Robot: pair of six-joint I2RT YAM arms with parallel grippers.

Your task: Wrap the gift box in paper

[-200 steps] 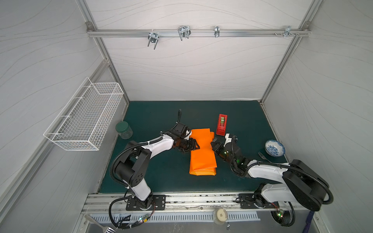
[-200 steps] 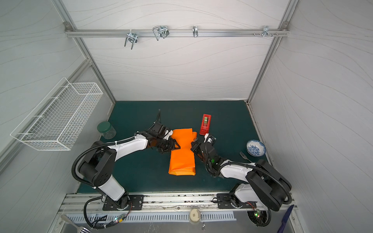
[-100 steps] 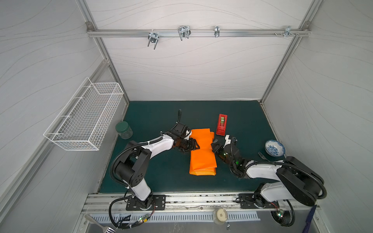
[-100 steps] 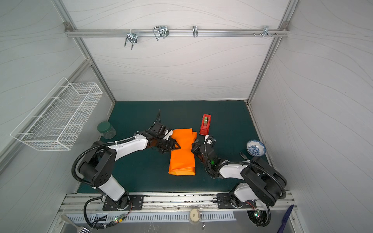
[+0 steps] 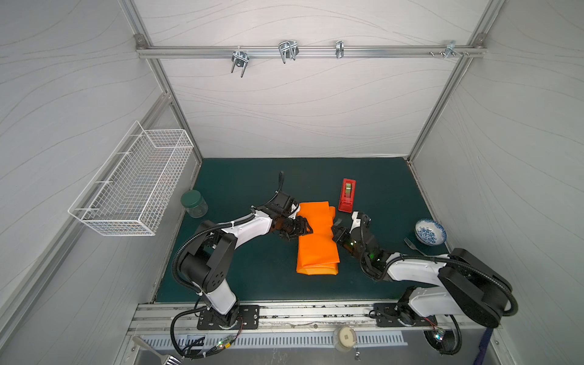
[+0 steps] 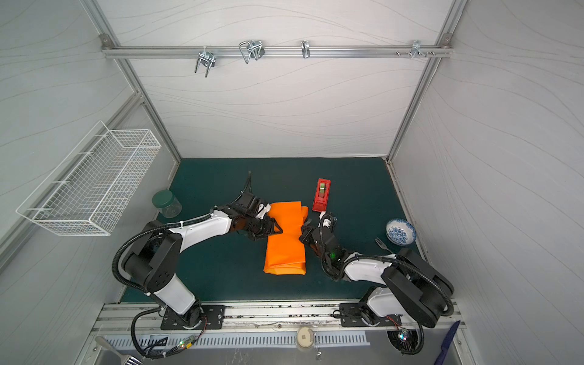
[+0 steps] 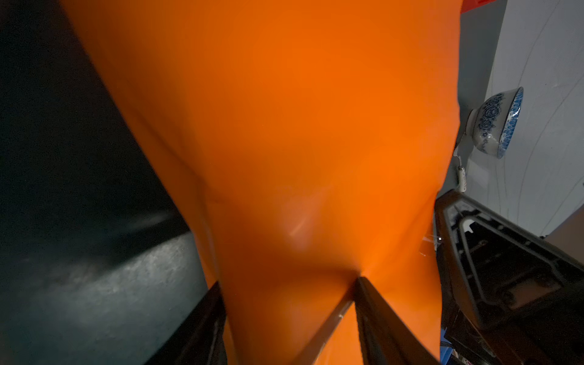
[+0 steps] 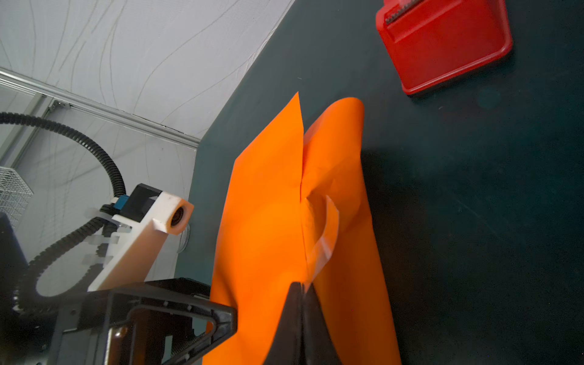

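Your left fingers stand part-way open across the paper. Both black inner faces press against the orange, so they clamp the covered bundle between them. In both top views this grip sits on the bundle's left edge, about halfway along, where the orange narrows to a waist.

Your right fingers are closed tip against tip at the bundle's right edge. A clear tape strip is caught at the tips and curls up onto the paper beside the seam where two flaps meet.

The paper lies in the middle of the table, its long side running from near to far. It is smooth, bright orange and faintly shiny, with soft creases near the grip. The near end is folded flat into a clean-edged block. The far end is loose, one flap straight-edged and pointed, the other rounded and bulging. The gift box is hidden under the paper, so you cannot tell exactly where it sits inside.

The table is dark green with a fine grainy surface. A glossy red plastic tape dispenser, narrow with a toothed cutter edge, stands just beyond the paper's far right corner and apart from it. A white bowl with blue flower print and a metal fork sit near the table's right edge. A clear jar with a dark green lid stands at its left edge.
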